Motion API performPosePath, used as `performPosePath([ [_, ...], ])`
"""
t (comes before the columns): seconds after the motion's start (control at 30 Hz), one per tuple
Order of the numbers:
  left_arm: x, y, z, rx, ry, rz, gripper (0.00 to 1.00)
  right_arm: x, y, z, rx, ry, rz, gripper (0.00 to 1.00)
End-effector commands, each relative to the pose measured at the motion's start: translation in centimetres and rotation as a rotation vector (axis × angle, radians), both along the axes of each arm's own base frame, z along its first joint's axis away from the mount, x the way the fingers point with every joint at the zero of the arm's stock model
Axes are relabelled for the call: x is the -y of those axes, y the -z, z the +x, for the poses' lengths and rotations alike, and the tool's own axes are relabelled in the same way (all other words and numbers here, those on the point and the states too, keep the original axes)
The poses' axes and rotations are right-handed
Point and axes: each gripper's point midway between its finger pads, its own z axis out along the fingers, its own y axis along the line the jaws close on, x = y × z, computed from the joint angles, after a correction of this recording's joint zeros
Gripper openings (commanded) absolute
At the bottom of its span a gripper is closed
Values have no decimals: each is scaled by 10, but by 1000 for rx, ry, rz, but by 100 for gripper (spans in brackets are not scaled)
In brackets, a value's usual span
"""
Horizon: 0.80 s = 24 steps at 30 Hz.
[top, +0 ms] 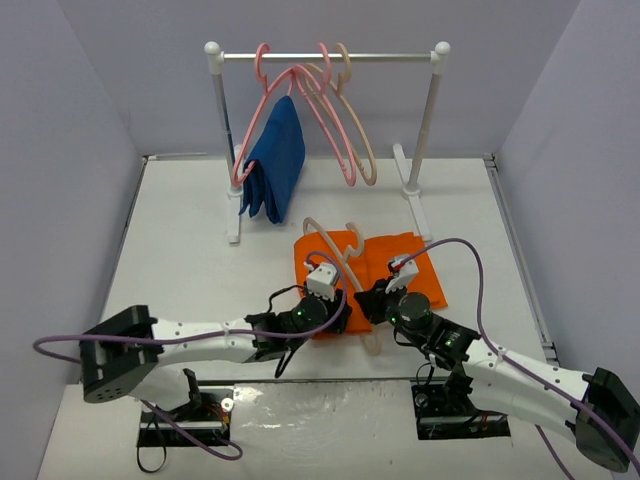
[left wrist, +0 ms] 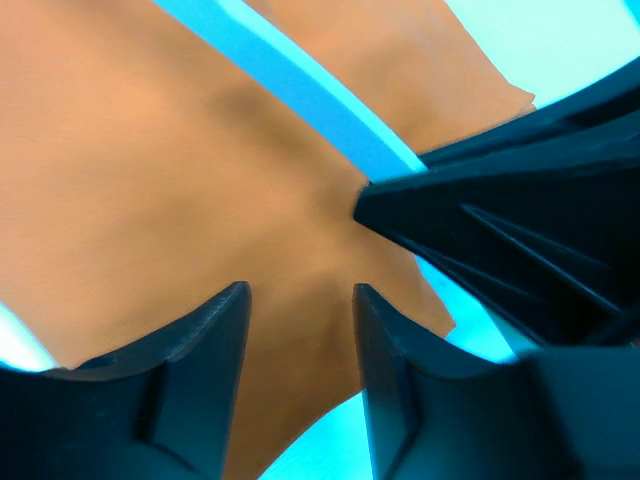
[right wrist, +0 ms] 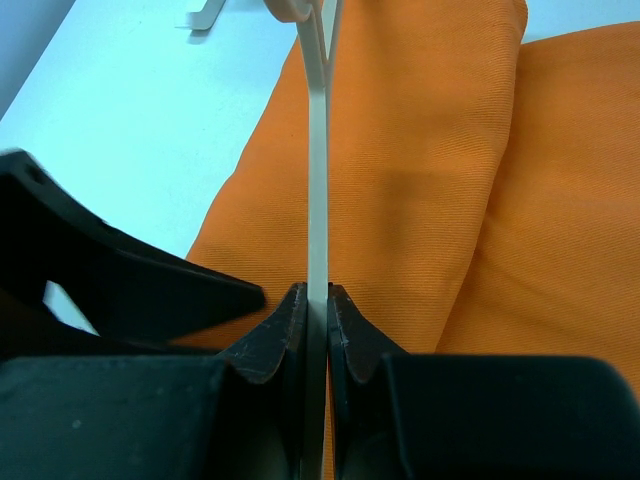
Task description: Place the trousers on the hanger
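Note:
The orange trousers [top: 405,262] lie folded on the table in front of both arms. The cream hanger [top: 372,338] lies across their left part, its hook towards the rack. My right gripper [top: 368,300] is shut on the hanger's thin bar [right wrist: 318,150], just above the trousers [right wrist: 430,160]. My left gripper [top: 344,306] is right next to it, jaws open, with the trousers' cloth [left wrist: 150,150] under the fingers [left wrist: 200,350]. In the left wrist view the hanger bar [left wrist: 300,80] crosses the cloth, and the right gripper's dark finger [left wrist: 500,230] reaches in from the right.
A white clothes rack [top: 325,56] stands at the back with two pink hangers [top: 330,110], a cream one and a dark blue garment [top: 277,160] hanging at its left. Its feet [top: 413,185] rest on the table behind the trousers. Grey walls close in both sides.

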Motion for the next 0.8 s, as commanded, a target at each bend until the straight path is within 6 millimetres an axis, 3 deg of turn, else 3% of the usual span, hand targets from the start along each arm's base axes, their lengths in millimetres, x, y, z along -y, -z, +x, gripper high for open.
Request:
performPosePath([
  [0.0, -33, -58, 27, 121, 6, -56, 52, -11, -21, 4, 53, -14, 67, 0],
  [0.1, -53, -75, 43, 196, 63, -45, 65, -12, -21, 3, 54, -23, 58, 0],
  [0.17, -60, -86, 55, 244, 125, -19, 75, -12, -22, 3, 54, -28, 58, 0],
  [0.23, -61, -94, 64, 283, 160, 9, 79, -13, -24, 3, 55, -34, 57, 0],
  [0.4, -43, -119, 77, 443, 320, 82, 81, -17, -30, 3, 60, -47, 58, 0],
  [0.6, -23, -126, 84, 562, 462, 126, 81, -22, -33, 1, 56, -76, 62, 0],
  [0.77, -14, -119, 93, 564, 524, 101, 81, -25, -35, 1, 57, -87, 65, 0],
])
